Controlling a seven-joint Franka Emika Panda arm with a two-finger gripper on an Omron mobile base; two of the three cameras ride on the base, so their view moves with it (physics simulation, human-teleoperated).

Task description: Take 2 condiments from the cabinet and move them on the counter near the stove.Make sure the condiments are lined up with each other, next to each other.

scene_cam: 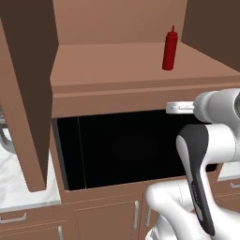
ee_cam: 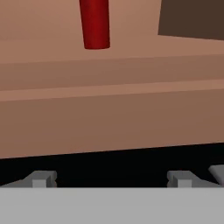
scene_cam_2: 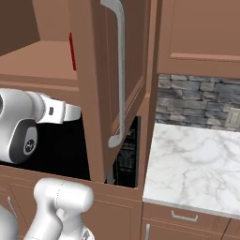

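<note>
White arm links sat closest to the base cameras, with the jaws (ee_cam: 111, 178) held wide apart below the cabinet (scene_cam: 140, 89) shelf.

Both light grey fingertips (ee_cam: 41, 178) showed low in the hand view, well separated, nothing between them, in front of the black microwave (scene_cam: 126, 150) opening. Red squeeze bottle (scene_cam: 170, 48) stood upright on the bare wooden shelf, toward its right front, apart from the jaws; in the hand view its lower body (ee_cam: 95, 24) rose above the shelf's front edge, left of centre. From the right base view a thin red strip (scene_cam_2: 72, 51) of it peeked past the open cabinet door (scene_cam_2: 110, 89) with its silver bar handle (scene_cam_2: 119, 75). White marble bench (scene_cam_2: 197, 164) lay to the right, under a grey stone backsplash (scene_cam_2: 197, 101).
</note>
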